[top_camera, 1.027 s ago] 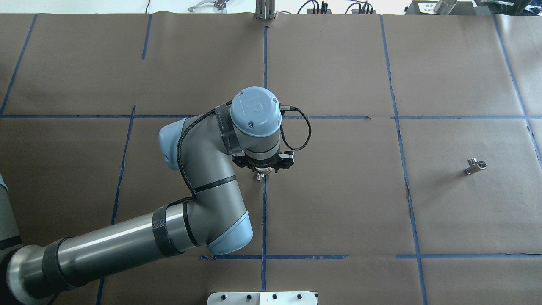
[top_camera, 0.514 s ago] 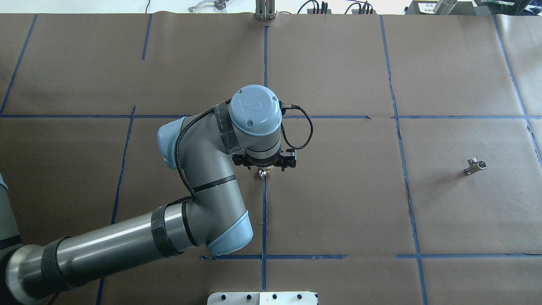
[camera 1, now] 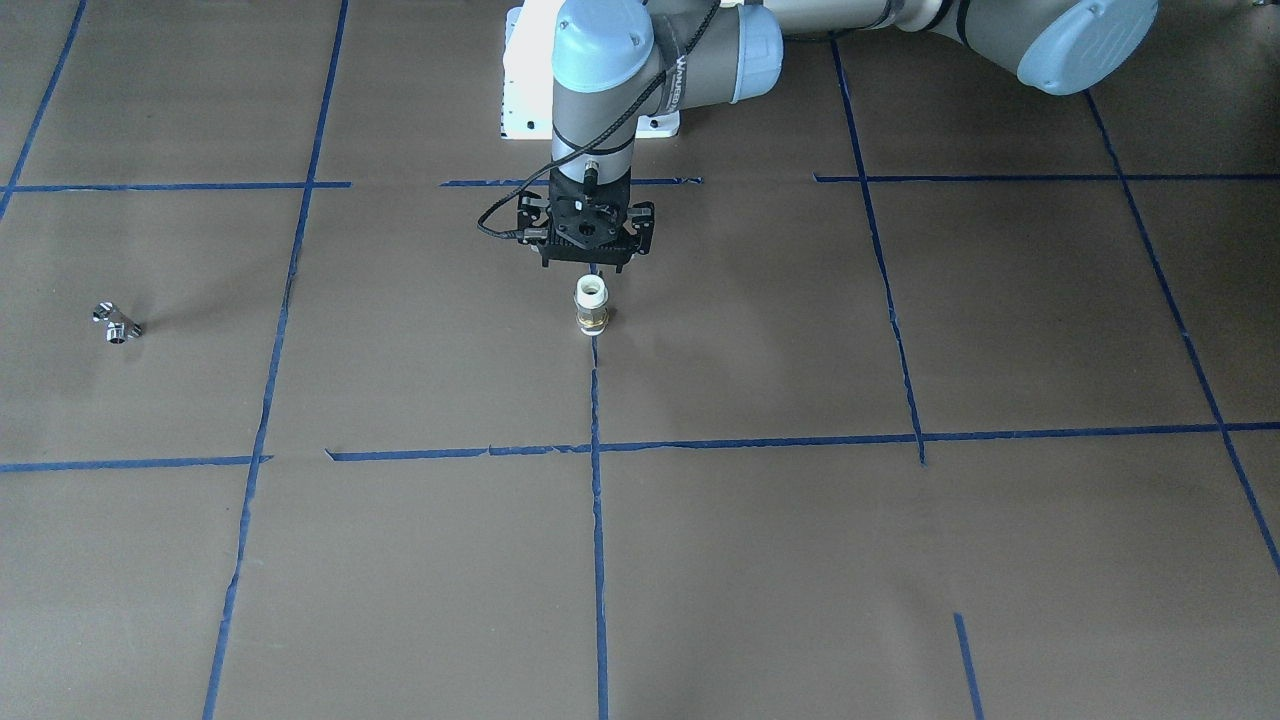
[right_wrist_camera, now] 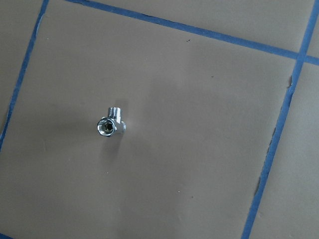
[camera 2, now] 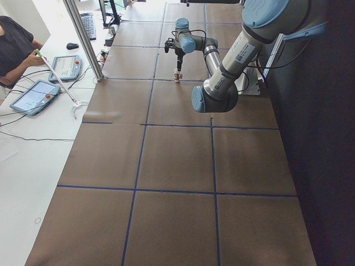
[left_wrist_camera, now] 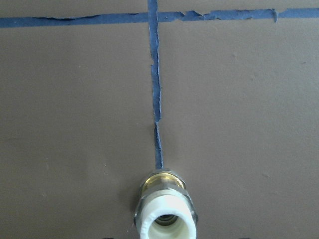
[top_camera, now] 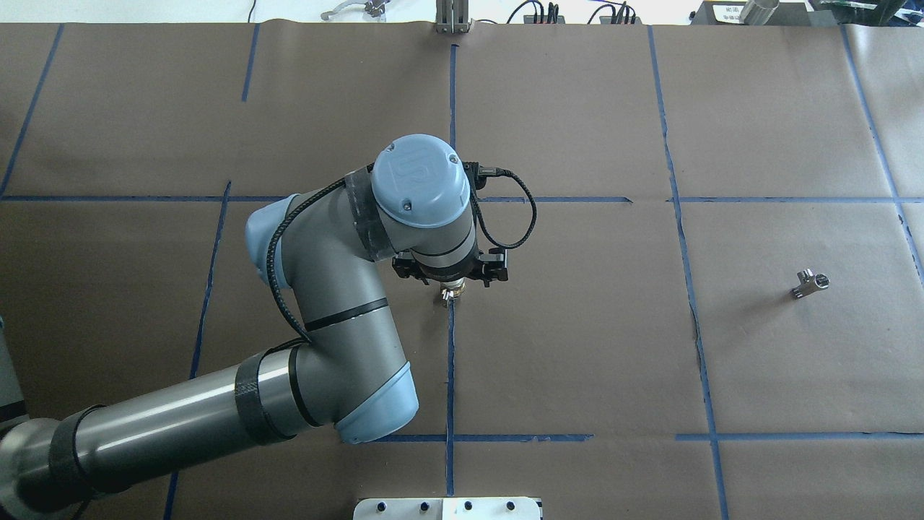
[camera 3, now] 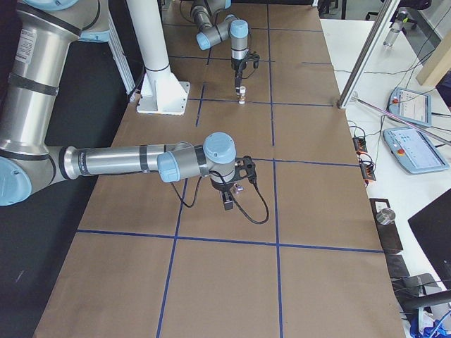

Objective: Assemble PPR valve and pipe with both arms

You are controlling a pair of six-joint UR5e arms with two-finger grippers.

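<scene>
A white PPR fitting with a brass nut (camera 1: 590,305) stands upright on the brown table on one of the blue tape lines. It also shows in the overhead view (top_camera: 450,293) and low in the left wrist view (left_wrist_camera: 165,214). My left gripper (camera 1: 590,268) hangs just above it, open, not touching it. A small chrome valve (top_camera: 809,282) lies alone on the right half of the table and shows in the right wrist view (right_wrist_camera: 110,124). My right gripper (camera 3: 229,199) shows only in the exterior right view; it is open.
The white pedestal base (camera 1: 520,90) stands at the robot's edge of the table. Blue tape lines (top_camera: 450,361) divide the brown paper. An aluminium post (camera 2: 83,39) and operator tablets (camera 2: 33,95) stand along the far edge.
My left wrist has risen and shifted slightly left in the overhead view. The white fitting stays standing in place. The chrome valve has not moved.
</scene>
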